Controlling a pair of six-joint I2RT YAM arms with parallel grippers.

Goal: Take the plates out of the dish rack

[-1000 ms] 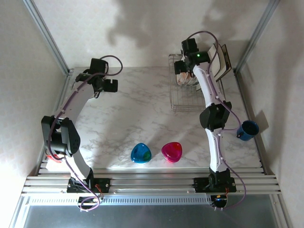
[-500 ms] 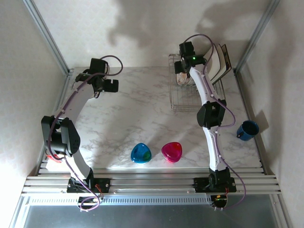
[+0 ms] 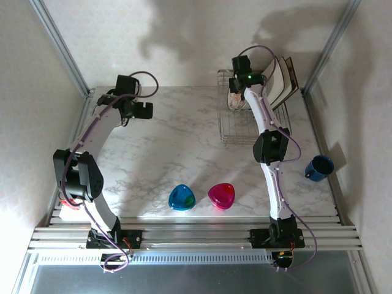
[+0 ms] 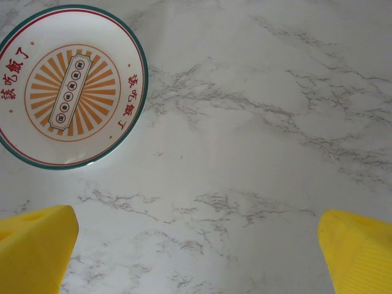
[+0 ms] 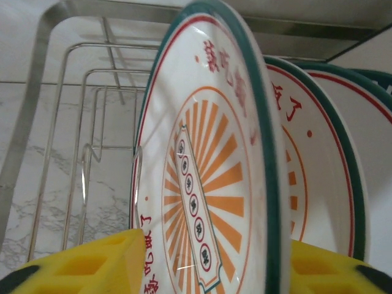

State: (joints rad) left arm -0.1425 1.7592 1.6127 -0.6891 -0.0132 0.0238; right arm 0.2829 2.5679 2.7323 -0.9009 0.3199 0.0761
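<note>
Right arm is sitting further left than before, right gripper (image 5: 202, 266) straddling the front plate (image 5: 202, 153) standing on edge in the dish rack (image 5: 37, 110) (clamped yet? cannot tell), and is needing a square bite, then a straight-up lift.

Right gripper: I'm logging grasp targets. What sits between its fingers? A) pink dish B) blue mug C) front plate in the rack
C: the right gripper has a yellow finger on each side of the front plate, upright in the dish rack.
</note>
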